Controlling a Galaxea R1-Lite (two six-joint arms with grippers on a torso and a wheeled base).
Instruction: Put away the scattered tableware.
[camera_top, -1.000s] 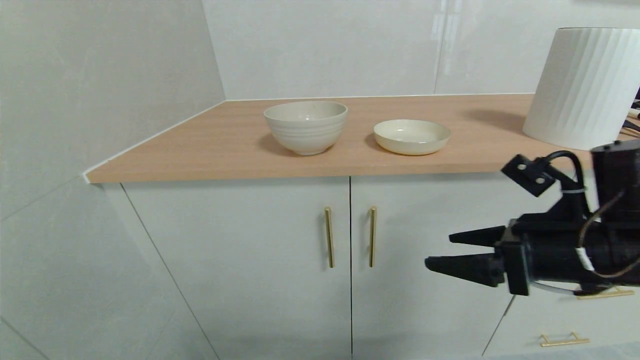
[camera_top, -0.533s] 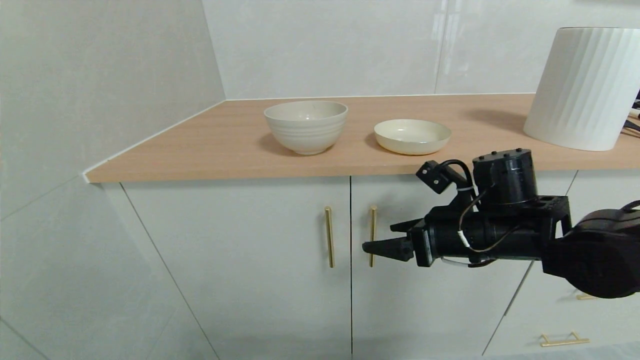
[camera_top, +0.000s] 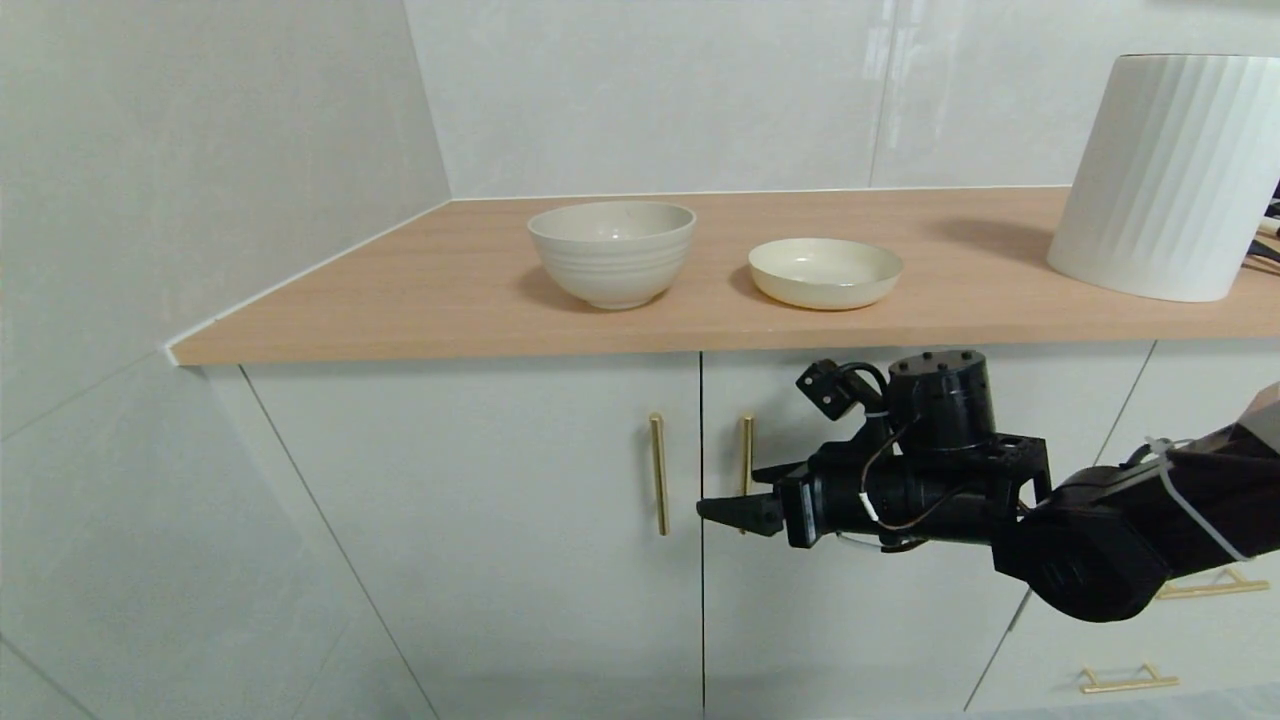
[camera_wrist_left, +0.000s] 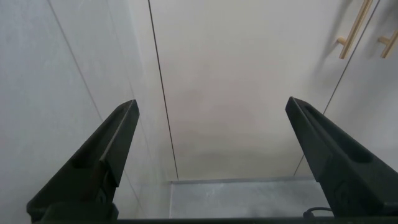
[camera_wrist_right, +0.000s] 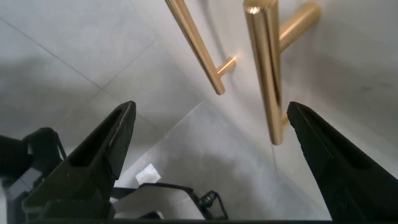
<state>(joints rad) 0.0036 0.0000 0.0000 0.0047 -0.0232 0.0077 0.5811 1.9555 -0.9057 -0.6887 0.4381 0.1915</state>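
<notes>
R gripper (camera_top: 728, 490) spread wide, gold handle (camera_top: 746, 440) of the R door lined up between its fingers; can't tell if touching. It's at approx 6 o'clock from the dish (camera_top: 825, 272). The bowl (camera_top: 612, 252) is at 9 o'clock of dish, near but apart, both on wood counter (camera_top: 400, 310). L gripper (camera_wrist_left: 211, 104) also wide, facing plain cabinet door (camera_wrist_left: 236, 93).

Lit brightly and evenly, seemingly from the right. Throws soft shadows leftward from the bowl (camera_top: 612, 253), the dish (camera_top: 825, 272) and the ribbed white cylinder (camera_top: 1165, 175) onto the countertop (camera_top: 400, 300). Leaves pale glare streaks on the wall tiles (camera_top: 900, 60) at upper right, and glints on the gold handle (camera_wrist_right: 264, 74).
</notes>
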